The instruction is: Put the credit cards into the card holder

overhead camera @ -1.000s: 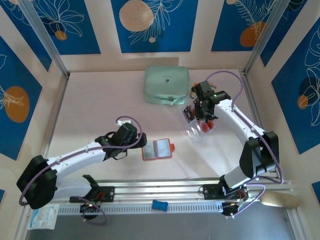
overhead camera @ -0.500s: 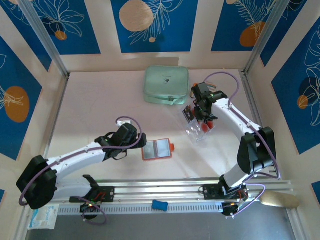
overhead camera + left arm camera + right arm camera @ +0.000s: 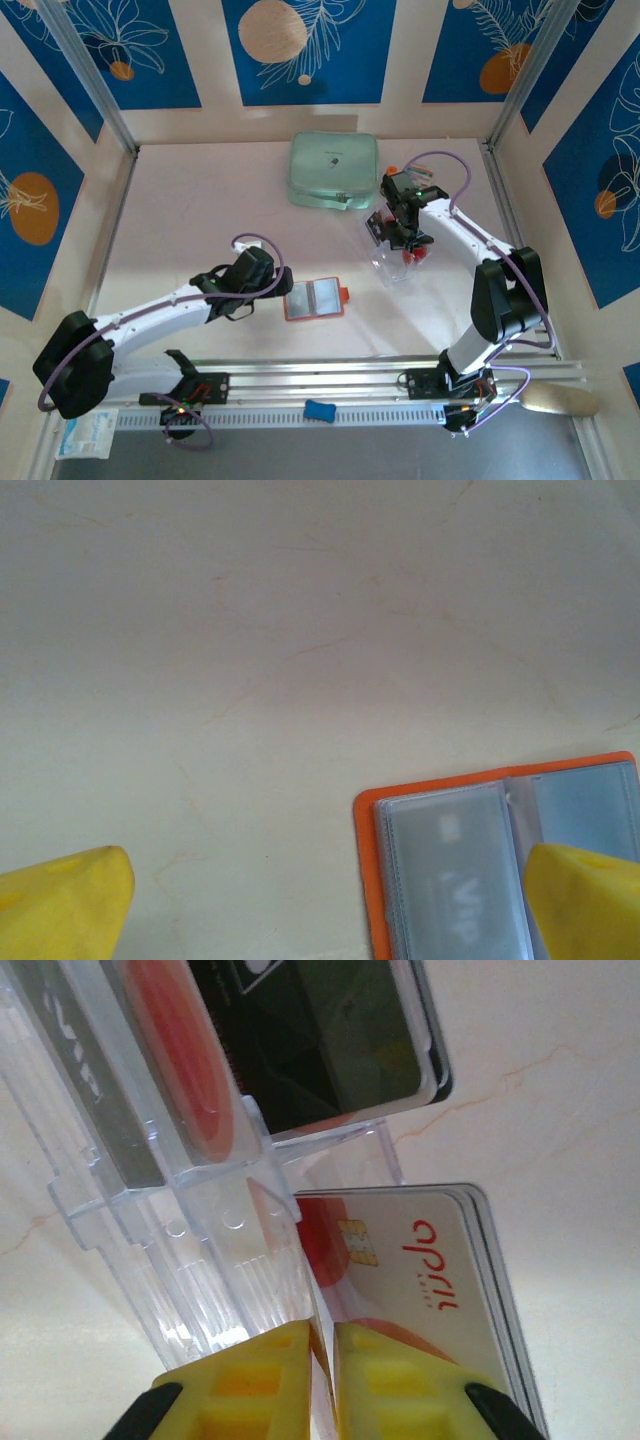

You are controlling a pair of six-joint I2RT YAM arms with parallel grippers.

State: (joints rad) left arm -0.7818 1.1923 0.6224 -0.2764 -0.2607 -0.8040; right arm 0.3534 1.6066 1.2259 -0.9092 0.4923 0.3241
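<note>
The right gripper (image 3: 320,1360) is covering the lower edge of the credit cards (image 3: 420,1260) in the clear tray (image 3: 200,1260). Its fingers are sitting almost pressed together, seemingly pinching one pale card. I am counting more than three cards. The left gripper (image 3: 325,895), fingers spreading wide, is hovering by the one orange card holder (image 3: 314,299), which is lying open on the pale table (image 3: 200,220) between blue-patterned walls (image 3: 300,50).

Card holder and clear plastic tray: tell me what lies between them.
Nothing. In the top view, only bare table separates the open orange card holder from the clear plastic tray.
</note>
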